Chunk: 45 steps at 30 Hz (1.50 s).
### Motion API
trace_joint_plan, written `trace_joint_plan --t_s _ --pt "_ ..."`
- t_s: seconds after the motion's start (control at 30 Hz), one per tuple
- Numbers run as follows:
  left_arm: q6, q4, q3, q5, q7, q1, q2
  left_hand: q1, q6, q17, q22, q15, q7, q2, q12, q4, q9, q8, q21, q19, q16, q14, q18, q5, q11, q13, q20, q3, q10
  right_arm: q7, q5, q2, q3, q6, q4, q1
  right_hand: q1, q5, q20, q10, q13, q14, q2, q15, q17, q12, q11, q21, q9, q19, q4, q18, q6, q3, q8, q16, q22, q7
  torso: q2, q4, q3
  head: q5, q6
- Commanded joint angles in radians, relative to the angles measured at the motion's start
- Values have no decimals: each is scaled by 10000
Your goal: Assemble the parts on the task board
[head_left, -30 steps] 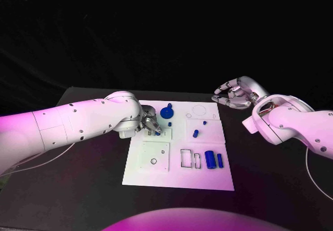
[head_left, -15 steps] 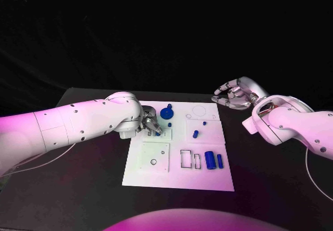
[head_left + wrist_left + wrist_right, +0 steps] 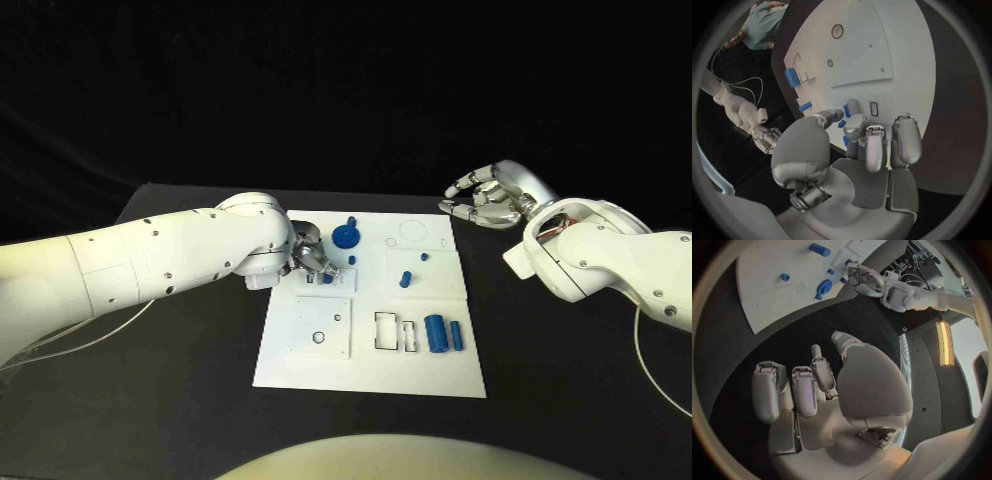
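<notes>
You are looking at a black table point(image 3: 188, 400) with a matte top; wide bare strips are lying on both sides of the task board point(image 3: 375, 370) and along its near edge. The board is a flat white plate with straight edges, sitting in the middle of the table and carrying shallow rectangular cut-outs and faint round outlines.

Your left robot hand point(image 3: 310, 258), silver and smooth-shelled, is hovering over the board's far left area with its fingers pointing down toward the white surface. In the left wrist view its fingertips point(image 3: 852, 107) are seen around a small blue part point(image 3: 846, 111); you cannot tell whether the part is actually pinched or merely lying below.

Your right robot hand point(image 3: 488, 198) is hovering off the board's far right corner, above bare table, its fingers curled inward and grasping nothing.

On the board, a round blue part with a knob point(image 3: 346, 235) is standing near the far edge, just beside the left robot hand. Two blue cylinders point(image 3: 446, 333) are lying side by side near the right edge, beside an open rectangular slot point(image 3: 388, 330). A small blue peg point(image 3: 407, 277) is lying apart, mid-board.
</notes>
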Motion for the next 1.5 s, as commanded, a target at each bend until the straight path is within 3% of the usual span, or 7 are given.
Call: trace_joint_plan --t_s 0.03,0.33,0.57,0.73,0.83,1.07,1.5 --pt "-49 60 10 73 45 -2 -40 31 20 2479 19 -42 63 -103 26 74 5 -49 -28 53 50 1058 -56 -74 -10 17 1 -108 -11 87 -68 0 0 40 -1 -8 -102 33 -83 -23 -16 648 1 -73 877 -47 -43 -44 17 65 67 118 -65 -13 43 -60 1597 -16 3 4 -9 -8 3" --pt "-196 260 114 123 84 0 -233 148 63 2506 36 -49 52 -252 42 480 15 -73 -28 69 61 1065 -59 -435 -19 67 -6 -463 7 109 -64 -10 0 24 -22 -20 -120 29 -83 -29 -26 648 -4 -73 876 -56 -44 -54 17 60 80 120 -69 -21 45 -62 1591 -17 4 2 -14 -26 34" --pt "-265 458 610 295 101 30 -475 171 21 2394 2 -47 68 -294 -86 553 10 -112 -47 52 16 1036 -51 -617 -8 -64 -6 -600 -56 125 -61 -21 0 16 -46 -36 -146 15 -85 -25 -24 646 -8 -74 865 -53 -44 -61 18 58 100 121 -75 -32 48 -68 1587 -16 1 0 -5 -40 70" --pt "-102 394 854 348 91 272 -659 326 -413 1748 -463 59 250 -408 -1107 554 -30 -341 -284 -233 -258 863 38 -629 144 -1131 69 -798 -709 123 -61 -33 0 18 -66 -42 -160 7 -85 -21 -20 650 -7 -74 880 -49 -45 -64 19 57 110 122 -78 -37 50 -62 1586 -18 -4 15 4 -29 125" --pt "38 37 916 274 92 461 -651 599 -1058 1496 -859 280 571 -473 -2292 552 -249 -907 -513 -485 -382 796 106 -620 424 -2388 243 -894 -1453 117 -62 -38 0 20 -81 -43 -162 5 -85 -21 -22 651 -8 -74 883 -49 -45 -54 19 64 111 119 -78 -38 50 -61 1593 -18 -8 31 9 -9 155" --pt "678 -1142 954 55 195 649 -326 804 -1203 1436 -1057 393 702 -527 -2590 548 -363 -1185 -633 -607 -413 782 157 -684 536 -2736 363 -1015 -1670 114 -63 -39 0 29 -91 -44 -162 5 -85 -21 -22 651 -8 -74 883 -49 -45 -54 19 64 111 119 -78 -38 50 -61 1593 -18 34 5 -12 49 218" --pt "1274 -2306 782 -294 240 641 341 1009 -1201 1437 -1077 445 754 -506 -2748 553 -412 -1324 -663 -625 -415 782 167 -916 587 -2944 428 -1093 -1811 120 -66 -6 0 43 -82 -44 -162 5 -85 -21 -22 651 -8 -74 883 -49 -45 -54 19 64 111 119 -78 -38 50 -61 1593 -18 57 5 -28 25 213"
